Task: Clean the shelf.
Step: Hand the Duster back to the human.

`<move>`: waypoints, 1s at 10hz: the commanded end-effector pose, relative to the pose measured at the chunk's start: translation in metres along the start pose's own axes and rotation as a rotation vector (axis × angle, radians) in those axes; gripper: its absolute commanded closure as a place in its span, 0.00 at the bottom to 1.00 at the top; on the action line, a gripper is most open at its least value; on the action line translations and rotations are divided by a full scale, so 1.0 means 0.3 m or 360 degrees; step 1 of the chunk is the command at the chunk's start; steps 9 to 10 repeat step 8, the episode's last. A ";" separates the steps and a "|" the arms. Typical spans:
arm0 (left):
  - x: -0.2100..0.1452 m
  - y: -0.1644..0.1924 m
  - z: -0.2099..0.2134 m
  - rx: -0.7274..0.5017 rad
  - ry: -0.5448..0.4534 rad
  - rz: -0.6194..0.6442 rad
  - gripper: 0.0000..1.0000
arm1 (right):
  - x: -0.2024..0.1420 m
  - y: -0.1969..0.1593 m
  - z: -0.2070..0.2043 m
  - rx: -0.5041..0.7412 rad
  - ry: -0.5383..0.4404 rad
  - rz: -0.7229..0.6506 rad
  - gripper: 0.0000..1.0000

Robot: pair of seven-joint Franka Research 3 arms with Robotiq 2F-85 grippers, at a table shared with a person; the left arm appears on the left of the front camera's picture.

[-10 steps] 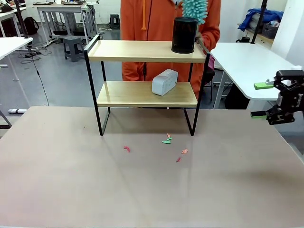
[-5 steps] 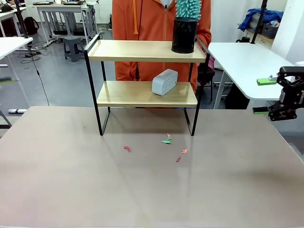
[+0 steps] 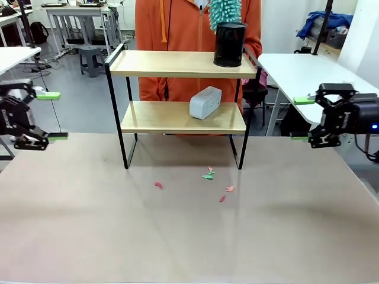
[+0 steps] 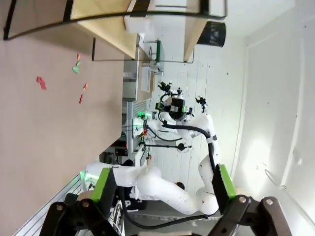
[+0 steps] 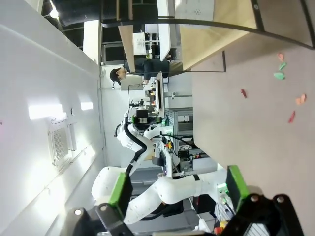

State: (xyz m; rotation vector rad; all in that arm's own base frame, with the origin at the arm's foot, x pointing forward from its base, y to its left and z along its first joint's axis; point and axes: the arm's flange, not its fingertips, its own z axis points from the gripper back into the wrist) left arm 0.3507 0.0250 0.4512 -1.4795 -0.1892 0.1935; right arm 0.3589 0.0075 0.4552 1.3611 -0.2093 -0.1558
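The shelf (image 3: 177, 64) stands at the table's far middle, two wooden boards in a black frame. A black cylinder (image 3: 230, 44) sits on its top board and a pale box (image 3: 205, 102) on the lower one. Behind it a person in orange (image 3: 177, 29) holds a teal duster (image 3: 225, 12) above the cylinder. My left gripper (image 3: 54, 116) hovers open at the left edge, my right gripper (image 3: 301, 119) open at the right, both facing the shelf and holding nothing. The left wrist view has the shelf (image 4: 108, 24) beyond my open gripper (image 4: 163, 184). In the right wrist view the shelf (image 5: 216, 34) is far past my open gripper (image 5: 177, 186).
Small paper scraps lie on the tan table (image 3: 89, 225) in front of the shelf: pink (image 3: 158, 185), green (image 3: 207, 176) and orange (image 3: 230, 189). A white side table (image 3: 308, 77) stands behind my right gripper.
My left gripper has come into view at the left edge. My right gripper has moved inward a little. The person and duster have shifted left.
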 end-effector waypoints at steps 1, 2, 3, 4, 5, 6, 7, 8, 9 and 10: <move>-0.010 -0.024 0.035 -0.0013 -0.0018 -0.0027 0.00 | -0.014 0.014 0.039 -0.0002 0.0014 0.0013 0.00; -0.010 -0.024 0.035 -0.0013 -0.0018 -0.0027 0.00 | -0.014 0.014 0.039 -0.0002 0.0014 0.0013 0.00; -0.010 -0.024 0.035 -0.0013 -0.0018 -0.0027 0.00 | -0.014 0.014 0.039 -0.0002 0.0014 0.0013 0.00; -0.010 -0.024 0.035 -0.0013 -0.0018 -0.0027 0.00 | -0.014 0.014 0.039 -0.0002 0.0014 0.0013 0.00; -0.010 -0.024 0.035 -0.0013 -0.0018 -0.0027 0.00 | -0.014 0.014 0.039 -0.0002 0.0014 0.0013 0.00; -0.010 -0.024 0.035 -0.0013 -0.0018 -0.0027 0.00 | -0.014 0.014 0.039 -0.0002 0.0014 0.0013 0.00; -0.010 -0.024 0.035 -0.0013 -0.0018 -0.0027 0.00 | -0.014 0.014 0.039 -0.0002 0.0014 0.0013 0.00; -0.010 -0.024 0.035 -0.0013 -0.0018 -0.0027 0.00 | -0.014 0.014 0.039 -0.0002 0.0014 0.0013 0.00; -0.010 -0.024 0.035 -0.0013 -0.0018 -0.0027 0.00 | -0.014 0.014 0.039 -0.0002 0.0014 0.0013 0.00; -0.010 -0.024 0.035 -0.0013 -0.0018 -0.0027 0.00 | -0.014 0.014 0.039 -0.0002 0.0014 0.0013 0.00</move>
